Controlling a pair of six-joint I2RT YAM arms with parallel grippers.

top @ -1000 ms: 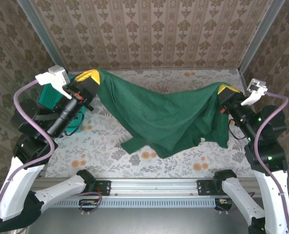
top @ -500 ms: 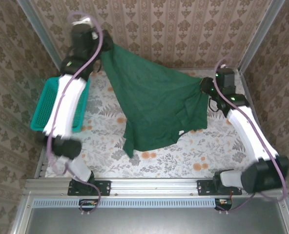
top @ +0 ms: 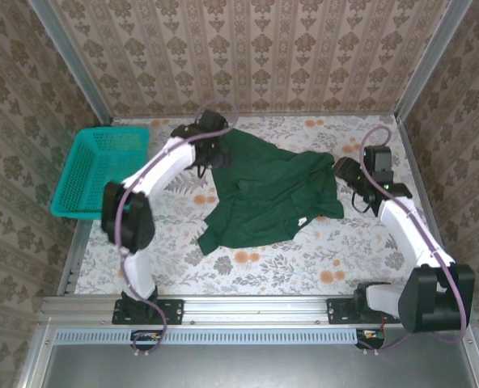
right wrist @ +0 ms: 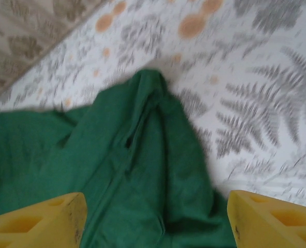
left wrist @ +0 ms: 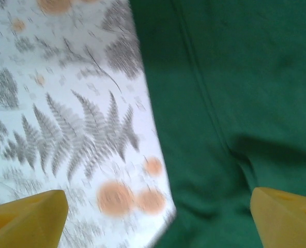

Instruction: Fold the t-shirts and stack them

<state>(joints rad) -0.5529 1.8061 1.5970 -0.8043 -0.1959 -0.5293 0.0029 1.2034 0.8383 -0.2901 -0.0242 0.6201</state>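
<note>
The t-shirt point(top: 268, 202) lies on the tabletop point(top: 304, 267), around its middle and toward the far side. The basket point(top: 94, 170) sits at the far left edge, well apart from the shirt. The left pincer point(top: 209, 155) is at the shirt's far left corner, over its edge, between basket and shirt. The right pincer point(top: 345, 171) is at the shirt's right edge, with a bunched fold just ahead of it.

This looks like a robotics lab test cell rather than a home. Wallpaper-patterned panels point(top: 304, 56) box in a floral-covered table point(top: 288, 271). Bare metal posts point(top: 434, 56) rise in the upper corners. An aluminium rail point(top: 256, 311) along the bottom edge carries the robot arms point(top: 405, 226).
</note>
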